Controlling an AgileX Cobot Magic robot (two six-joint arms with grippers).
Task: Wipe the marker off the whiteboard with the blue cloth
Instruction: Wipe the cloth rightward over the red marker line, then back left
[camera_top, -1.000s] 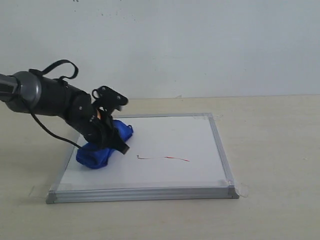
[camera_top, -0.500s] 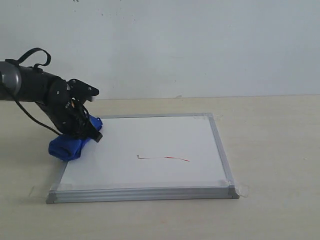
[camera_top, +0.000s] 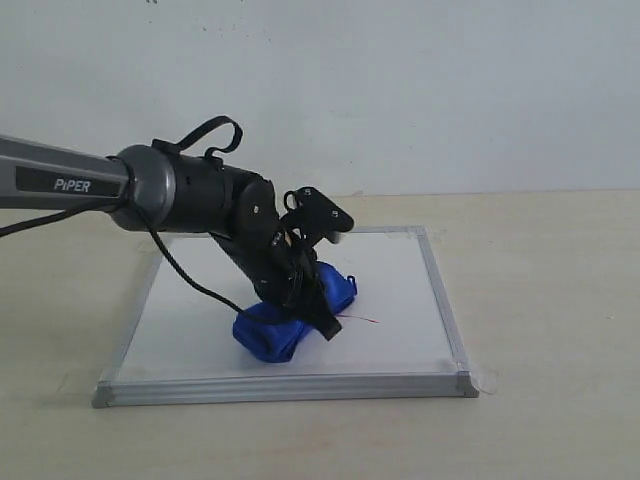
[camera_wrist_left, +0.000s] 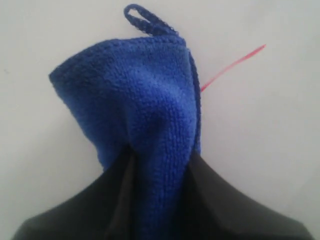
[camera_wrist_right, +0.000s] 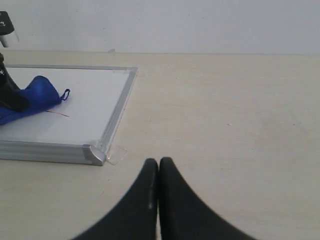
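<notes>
Blue fuzzy microfibre cloth (camera_top: 285, 325) clenched in the left gripper (camera_top: 305, 300), sitting on the square white silver-framed whiteboard (camera_top: 190, 300) with a tail of the thin red marker line (camera_top: 367, 320) showing beside it: press flat and sweep along that tail, keeping inside the frame.

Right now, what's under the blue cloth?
The whiteboard lies beneath the cloth. Only the marker line's right end shows past it. Whatever ink remains underneath is covered.

Whiteboard (camera_top: 190, 310) lies flat, silver-framed. Blue cloth (camera_top: 275, 335) bunched on its near-centre, over most of the red marker line (camera_top: 368, 321); short thin tail shows right of cloth.
</notes>
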